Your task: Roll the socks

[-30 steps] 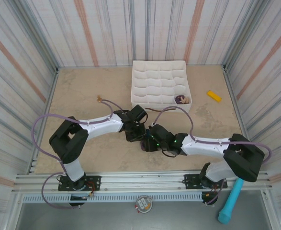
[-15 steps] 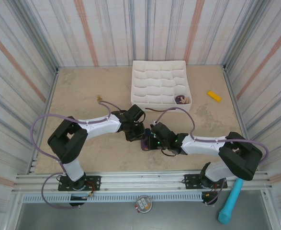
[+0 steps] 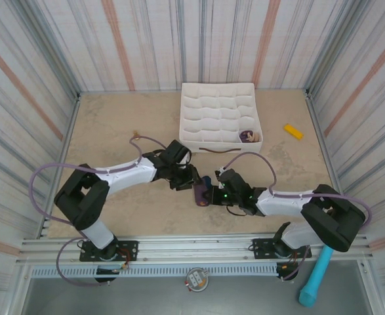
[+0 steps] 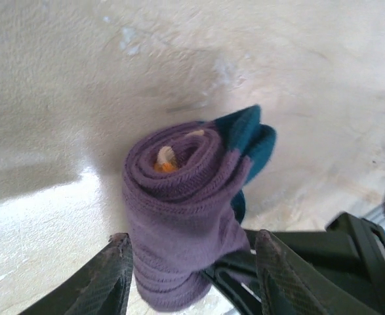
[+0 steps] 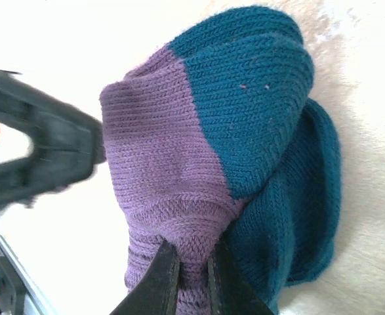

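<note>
Table (image 3: 113,118) — tray (image 3: 218,85), socks (image 3: 201,194), yellow block (image 3: 293,131)

— How many socks (image 4: 179,203)?
— Two (one bundle). One white tray (image 3: 212,111), one yellow block (image 3: 293,131), one teal tube (image 3: 315,277).
— Arms?
— Two: left arm (image 3: 130,174), right arm (image 3: 290,197).

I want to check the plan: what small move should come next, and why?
Probably pull the left gripper back: its jaws stand open on either side of the rolled socks, while the right gripper is shut on their purple fabric.
</note>
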